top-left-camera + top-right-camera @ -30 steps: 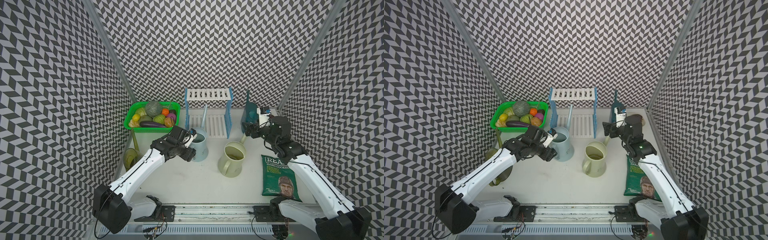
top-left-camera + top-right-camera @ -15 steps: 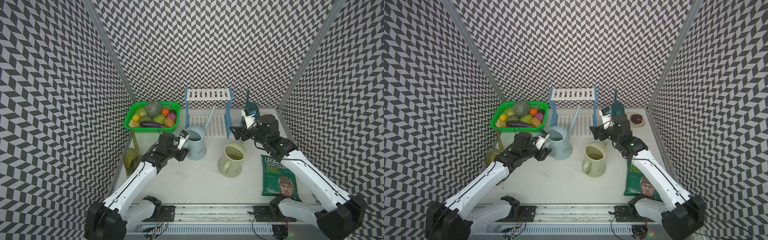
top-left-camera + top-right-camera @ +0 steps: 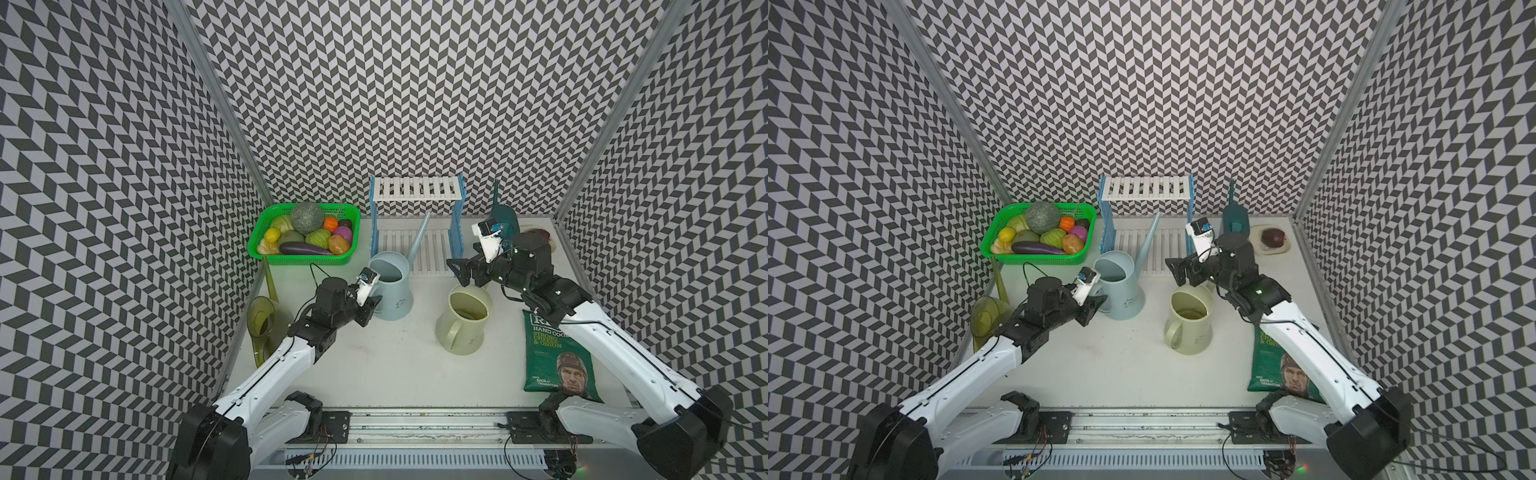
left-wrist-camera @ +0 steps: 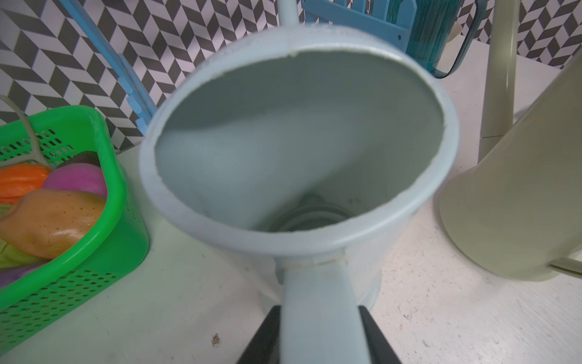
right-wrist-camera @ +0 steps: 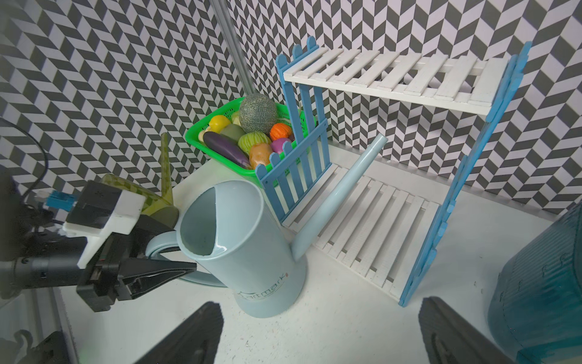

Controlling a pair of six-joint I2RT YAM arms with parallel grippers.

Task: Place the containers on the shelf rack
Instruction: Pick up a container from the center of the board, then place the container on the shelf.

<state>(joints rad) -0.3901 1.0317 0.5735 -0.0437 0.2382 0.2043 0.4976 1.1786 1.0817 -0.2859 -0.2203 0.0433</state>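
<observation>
The left gripper (image 4: 318, 315) is clamped on the loop handle (image 4: 321, 293) of the light blue jug (image 3: 390, 291), a black finger pressed on each side of the strap in the left wrist view. The jug stands with its base on the desk (image 3: 395, 365), just in front of the rack (image 3: 417, 193). Only its long spout (image 3: 417, 241) reaches in above the lower shelf (image 3: 434, 249).

The right gripper (image 3: 458, 272) hangs with its jaws wide apart and nothing between them. It is above the desk beside the rack's right side panel and just behind the cream jug (image 3: 465, 328).

Both shelves of the rack are bare, so none of the four jugs is placed yet. The cream jug stands out in the open on the desk, handle toward the front. The dark teal jug (image 3: 1235, 218) stands by the back wall, to the right of the rack. The olive-green jug (image 3: 264, 328) sits at the left edge of the desk, near the green basket (image 3: 303, 259) of vegetables.

By my reading the task is at its very start: the first jug is gripped but not lifted, and all four placements remain.
</observation>
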